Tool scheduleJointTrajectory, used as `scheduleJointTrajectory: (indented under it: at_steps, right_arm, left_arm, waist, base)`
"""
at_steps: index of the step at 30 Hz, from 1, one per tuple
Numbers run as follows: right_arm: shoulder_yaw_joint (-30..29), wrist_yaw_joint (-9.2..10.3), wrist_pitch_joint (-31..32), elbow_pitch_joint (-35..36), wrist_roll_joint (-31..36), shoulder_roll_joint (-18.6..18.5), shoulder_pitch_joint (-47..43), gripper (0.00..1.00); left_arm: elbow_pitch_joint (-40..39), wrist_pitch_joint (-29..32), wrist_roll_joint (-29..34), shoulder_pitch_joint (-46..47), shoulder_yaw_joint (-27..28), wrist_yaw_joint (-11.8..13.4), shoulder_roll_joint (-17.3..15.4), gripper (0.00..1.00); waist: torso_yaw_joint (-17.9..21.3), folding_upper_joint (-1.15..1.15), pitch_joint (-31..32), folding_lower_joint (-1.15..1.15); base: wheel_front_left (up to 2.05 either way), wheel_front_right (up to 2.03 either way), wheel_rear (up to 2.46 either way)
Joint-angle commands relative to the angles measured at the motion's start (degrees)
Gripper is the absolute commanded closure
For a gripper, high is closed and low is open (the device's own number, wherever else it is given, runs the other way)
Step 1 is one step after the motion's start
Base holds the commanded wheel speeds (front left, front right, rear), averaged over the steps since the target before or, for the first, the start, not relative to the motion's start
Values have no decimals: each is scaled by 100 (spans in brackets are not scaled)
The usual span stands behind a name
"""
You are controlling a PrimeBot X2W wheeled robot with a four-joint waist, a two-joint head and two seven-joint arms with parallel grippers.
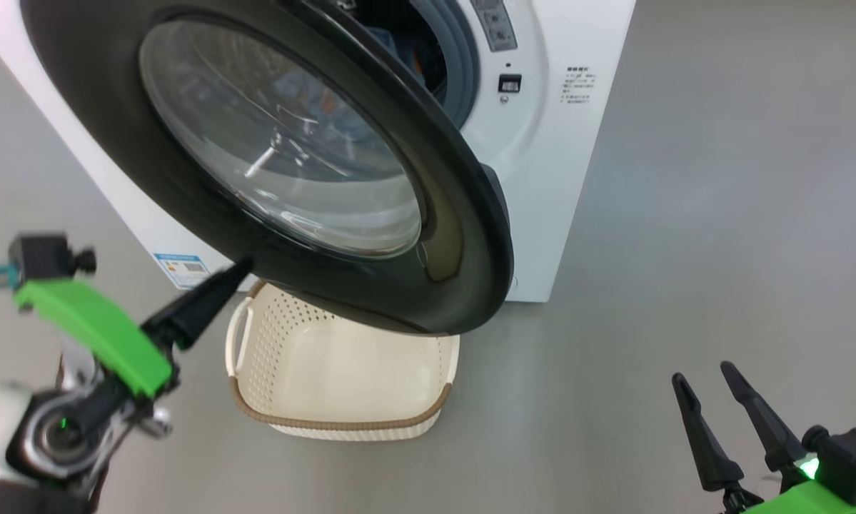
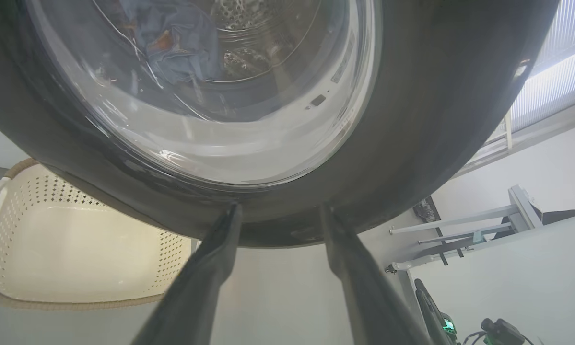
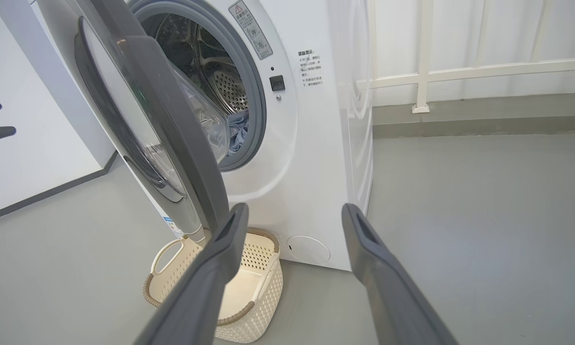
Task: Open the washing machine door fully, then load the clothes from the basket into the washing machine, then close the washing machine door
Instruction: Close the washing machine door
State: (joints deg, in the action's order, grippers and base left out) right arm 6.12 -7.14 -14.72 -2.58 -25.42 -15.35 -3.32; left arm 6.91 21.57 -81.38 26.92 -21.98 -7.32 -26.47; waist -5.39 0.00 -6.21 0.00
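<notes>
Left claw [image 2: 280,211] apart, tips seemingly against the glossy black, half-open washing machine door [image 2: 436,120]; right claw [image 3: 294,211] apart.

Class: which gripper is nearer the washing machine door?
Left. The left gripper has fingertips at the lower rim of the washing machine door; the right gripper sits well apart.

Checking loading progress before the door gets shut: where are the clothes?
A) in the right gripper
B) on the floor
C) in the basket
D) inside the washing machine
D: the blue clothes lie inside the washing machine, and the basket holds nothing.
</notes>
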Motion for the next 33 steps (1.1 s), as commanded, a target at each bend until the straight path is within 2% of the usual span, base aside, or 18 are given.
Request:
scheduleJointTrajectory:
  at_steps: [1, 2, 11, 19, 28, 33]
  right_arm:
    - [53, -35, -28, 130, 29, -137, -37, 0]
    - [33, -35, -28, 131, 29, -144, -69, 0]
    - [-136, -35, -28, 150, 12, -190, -273, 0]
    - [-227, -35, -28, 142, 13, -262, -364, 0]
    - [-323, -35, -28, 151, 25, -301, -400, 0]
    - [-351, -35, -28, 152, 24, -308, -378, 0]
  left_arm:
    - [-173, -143, 10, -18, 206, -16, -319, 2]
    - [-179, -254, 54, -127, 183, -16, -370, 0]
    - [-29, -1182, 218, -878, -24, -17, -582, 0]
    - [399, -2221, 649, -1413, -473, -17, -790, 0]
    - [870, -3381, 800, -1722, -863, -17, -795, 0]
    - [1103, -3641, 1156, -1875, -745, -17, -692, 0]
  waist:
    - [-30, 0, 60, 0]
    - [-33, 0, 74, 0]
    - [15, 0, 97, 0]
    - [244, 0, 107, 0]
    - [597, 0, 103, 0]
    - [757, 0, 102, 0]
  base:
    - [0, 0, 0]
    - [0, 0, 0]
    - [0, 0, 0]
    - [0, 0, 0]
    - [0, 0, 0]
    - [0, 0, 0]
